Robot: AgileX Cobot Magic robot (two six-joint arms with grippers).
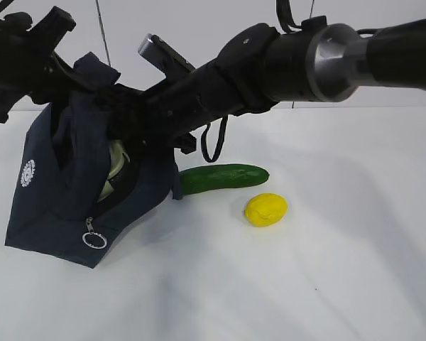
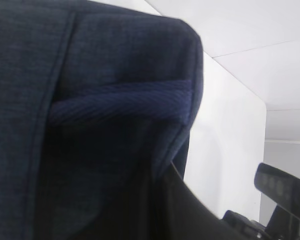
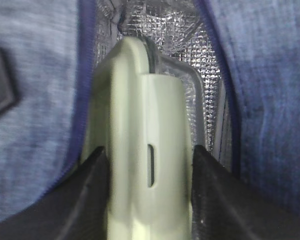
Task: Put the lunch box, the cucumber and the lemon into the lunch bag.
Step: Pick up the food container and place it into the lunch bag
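Observation:
The dark navy lunch bag (image 1: 50, 206) stands tilted at the left of the white table, its mouth held up and open. My left gripper (image 1: 74, 71) is shut on the bag's top edge, and the navy fabric (image 2: 90, 75) fills the left wrist view. My right gripper (image 3: 147, 155) is shut on the lunch box (image 3: 145, 125), whose pale green lid faces the camera inside the bag's silver lining (image 3: 175, 30). A bit of the lunch box (image 1: 116, 167) shows in the bag's mouth. The cucumber (image 1: 224, 177) lies right of the bag, and the lemon (image 1: 265, 209) lies in front of its right end.
A silver ring pull (image 1: 94, 240) hangs at the bag's front corner. A black strap loop (image 1: 214, 145) dangles from the right arm above the cucumber. The right arm (image 1: 326, 60) crosses the upper scene from the right. White table (image 1: 305, 284) stretches to the front and right.

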